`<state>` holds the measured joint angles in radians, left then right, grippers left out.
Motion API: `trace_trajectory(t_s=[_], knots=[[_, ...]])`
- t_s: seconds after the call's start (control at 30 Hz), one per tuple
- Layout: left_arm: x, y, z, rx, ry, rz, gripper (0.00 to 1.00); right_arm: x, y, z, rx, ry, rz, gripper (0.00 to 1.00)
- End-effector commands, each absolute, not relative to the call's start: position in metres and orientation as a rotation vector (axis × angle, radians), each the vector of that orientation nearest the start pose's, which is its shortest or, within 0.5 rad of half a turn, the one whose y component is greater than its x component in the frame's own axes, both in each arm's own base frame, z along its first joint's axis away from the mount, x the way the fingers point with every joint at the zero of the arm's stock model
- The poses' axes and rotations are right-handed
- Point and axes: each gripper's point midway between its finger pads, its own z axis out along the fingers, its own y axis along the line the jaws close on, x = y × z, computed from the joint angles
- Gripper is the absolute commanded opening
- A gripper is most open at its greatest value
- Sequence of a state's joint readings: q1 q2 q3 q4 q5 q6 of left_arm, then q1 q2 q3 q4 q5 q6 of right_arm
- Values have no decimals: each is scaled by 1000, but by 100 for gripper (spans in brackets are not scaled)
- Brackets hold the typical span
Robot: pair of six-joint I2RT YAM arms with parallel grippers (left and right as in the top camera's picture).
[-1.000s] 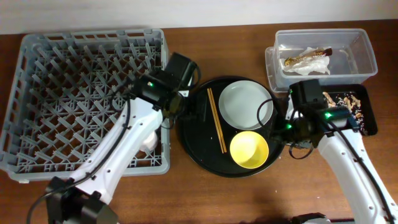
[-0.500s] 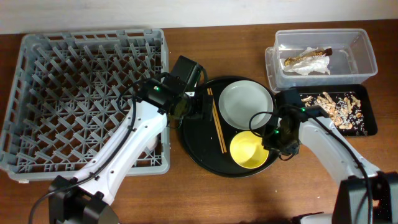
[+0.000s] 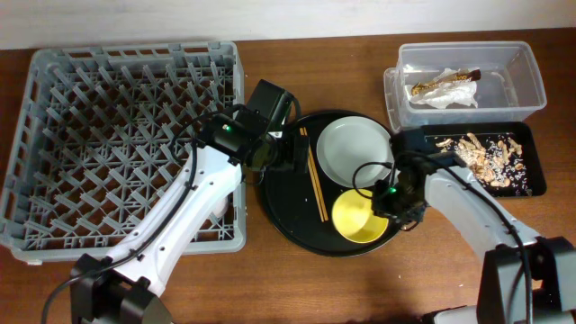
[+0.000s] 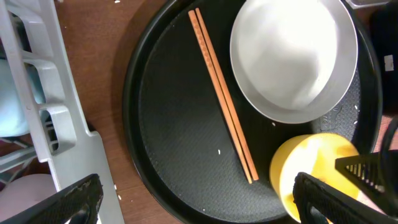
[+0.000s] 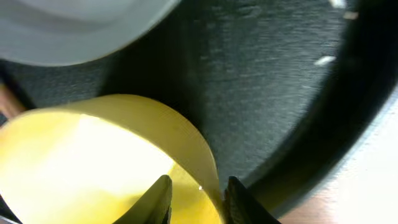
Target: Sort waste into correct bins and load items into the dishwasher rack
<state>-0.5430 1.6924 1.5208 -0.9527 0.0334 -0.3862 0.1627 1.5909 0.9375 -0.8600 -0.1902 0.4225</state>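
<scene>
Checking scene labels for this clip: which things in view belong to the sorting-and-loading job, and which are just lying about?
Job: dishwasher rack, white plate, yellow bowl, chopsticks, clear tub, napkin, black rectangular tray, food scraps.
Lying about: round black tray, wooden table.

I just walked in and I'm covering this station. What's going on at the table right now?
The right gripper grips the rim of the yellow bowl on the round tray. The left gripper hangs open above the chopsticks beside the white plate. The napkin lies in the clear tub, the food scraps in the black tray.
</scene>
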Motion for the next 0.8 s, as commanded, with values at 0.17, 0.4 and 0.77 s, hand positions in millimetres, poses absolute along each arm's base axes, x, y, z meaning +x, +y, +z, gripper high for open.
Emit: trace_trajectory(t_s=[0.17,0.4,0.77], knots=[[347,-217,173,224,2724,-319,98,260,99,41,302,3092,388,31],[348,-215,173,220,2720,-305,98,275,101,92,237,3006,404,31],[362,-209,178,221,2658,-233,99,304,99,123,215,2876,376,32]])
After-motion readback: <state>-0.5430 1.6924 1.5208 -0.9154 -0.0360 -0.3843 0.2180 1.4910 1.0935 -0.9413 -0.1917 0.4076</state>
